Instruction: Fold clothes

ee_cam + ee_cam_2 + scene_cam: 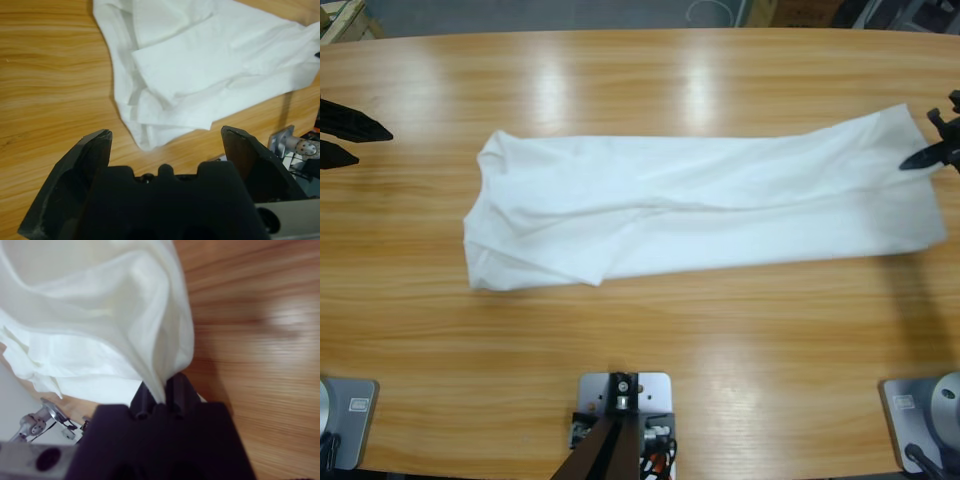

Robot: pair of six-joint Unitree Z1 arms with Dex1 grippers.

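A white T-shirt [700, 205] lies folded into a long band across the middle of the wooden table [640, 340]. At the right edge my right gripper [920, 157] is shut on the middle of the shirt's right end. In the right wrist view the white cloth [100, 315] rises from between that gripper's [159, 392] closed jaws, lifted off the wood. My left gripper [345, 140] hangs open at the left edge, well short of the shirt. Its wrist view shows the jaws of the left gripper [165, 137] spread wide, with the shirt's [200, 65] left end beyond them, untouched.
Bare wood surrounds the shirt on all sides, with a wide strip along the near edge [770, 380] and another behind it. Room clutter shows past the table's far edge [720, 12].
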